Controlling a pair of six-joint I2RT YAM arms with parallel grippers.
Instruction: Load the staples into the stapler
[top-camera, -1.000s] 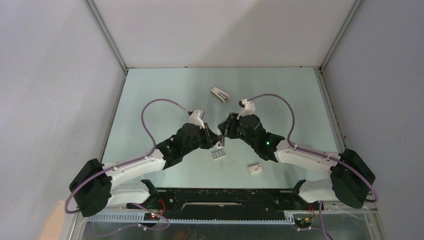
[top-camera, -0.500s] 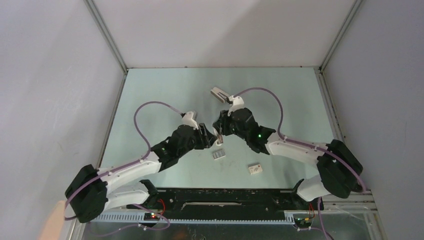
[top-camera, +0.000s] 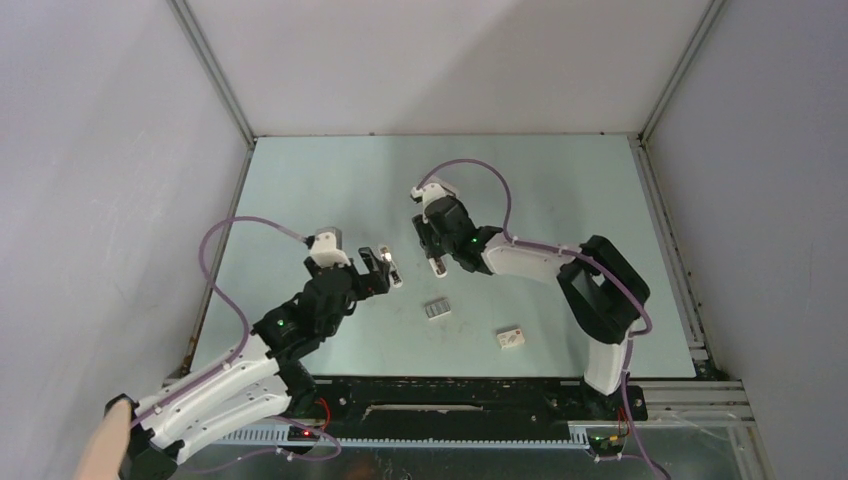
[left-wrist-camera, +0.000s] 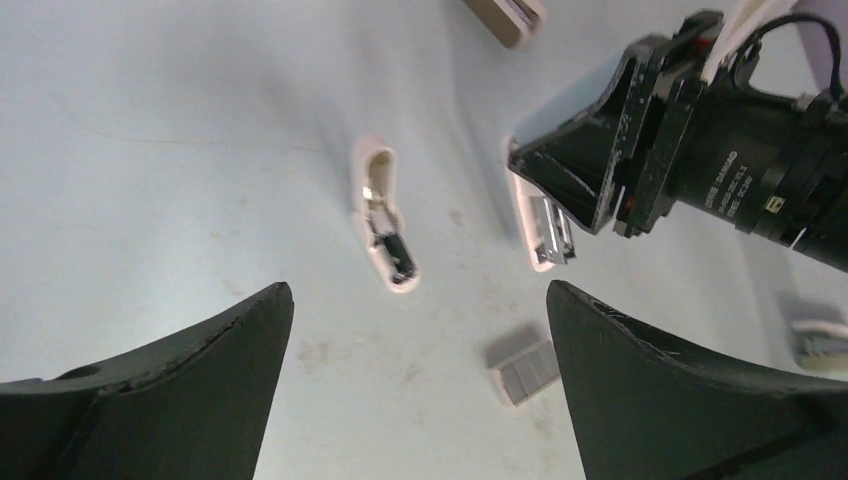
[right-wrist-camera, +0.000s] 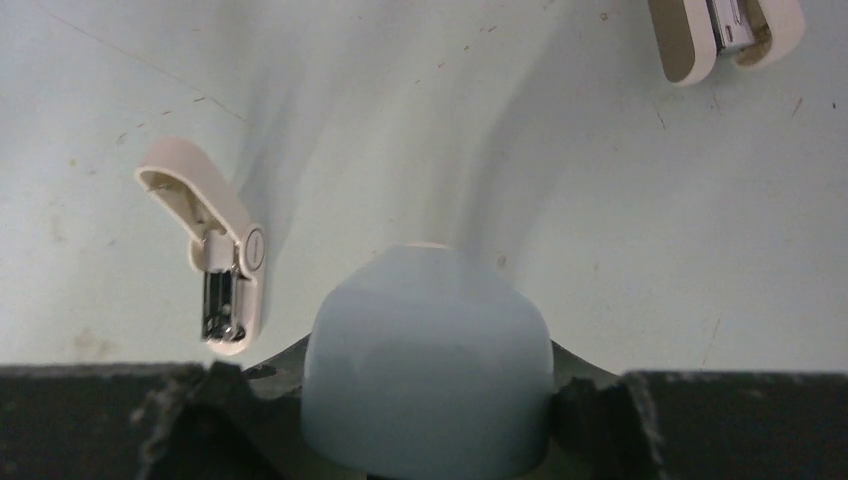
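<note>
Non-task items on a pale green surface (top-camera: 300, 200), inside a panelled enclosure.
Item 1: open white stapler (right-wrist-camera: 228, 300), lying on the surface, top arm hinged up and away from the base, metal magazine exposed. Item 2: cream-and-white stapler (right-wrist-camera: 720, 35), lying farther back, well apart from item 1, cut off by the frame edge in both wrist views. Item 3: small white box (top-camera: 511, 339) with a faint red mark, lying flat toward the near edge, right of centre, apart from the other items. Surface: scuffed, scattered dark specks. Enclosure: plain pale wall panels (top-camera: 450, 60) at back and both sides, metal struts in the corners.
</note>
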